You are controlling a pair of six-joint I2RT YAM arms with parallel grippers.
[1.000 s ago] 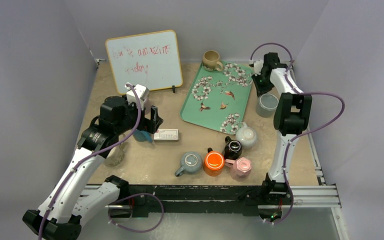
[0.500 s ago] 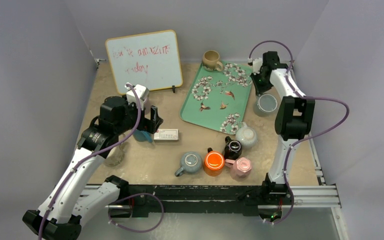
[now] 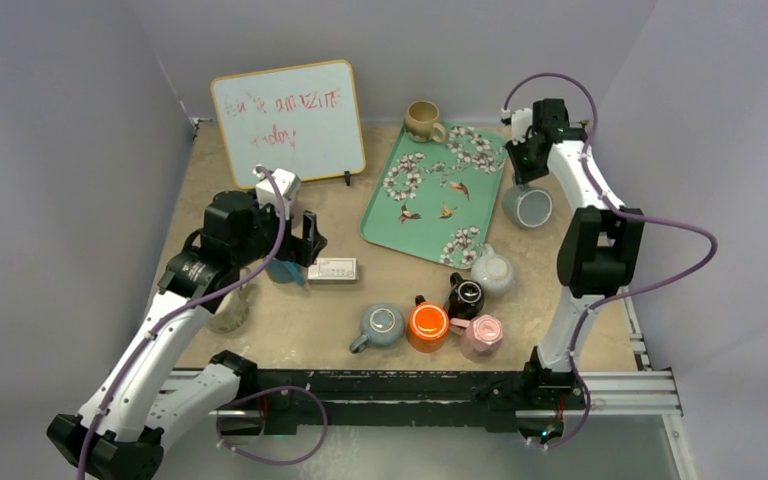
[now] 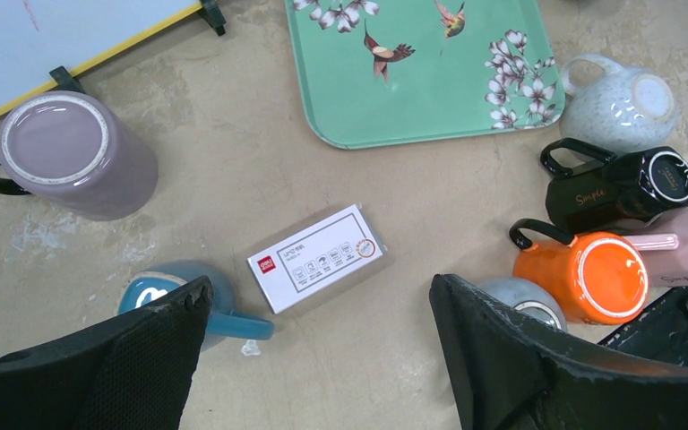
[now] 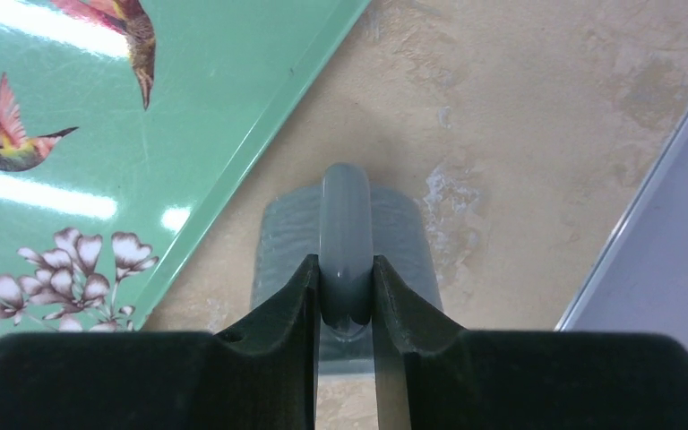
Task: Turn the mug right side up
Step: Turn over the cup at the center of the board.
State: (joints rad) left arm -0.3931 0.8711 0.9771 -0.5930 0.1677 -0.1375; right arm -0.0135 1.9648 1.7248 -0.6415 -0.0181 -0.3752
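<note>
1. The grey mug (image 3: 527, 206) sits at about 2 o'clock on the table (image 3: 260, 310), just off the 3 o'clock edge of the green floral tray (image 3: 430, 190). It is tipped onto its side, with one round end turned toward 6 o'clock.
2. The top view hides how the mug is held. The right wrist view shows it: the right gripper (image 5: 345, 296) has both fingers pinched on the mug's (image 5: 345, 242) handle, which is uppermost, with the body below it beside the tray's (image 5: 98, 134) rim.
3. Neither view shows whether the mug touches the table.
4. From above, the right gripper (image 3: 523, 168) is at 12 o'clock of the mug.
5. The left gripper (image 3: 300, 240) hangs at 9 o'clock on the table. Its wrist view shows the left gripper (image 4: 321, 291) with jaws spread wide and nothing between them, above a small white box (image 4: 317, 256).
6. That view also shows an upturned purple mug (image 4: 72, 157) at 10 o'clock of the box and a blue mug (image 4: 179, 296) at 8 o'clock.
</note>
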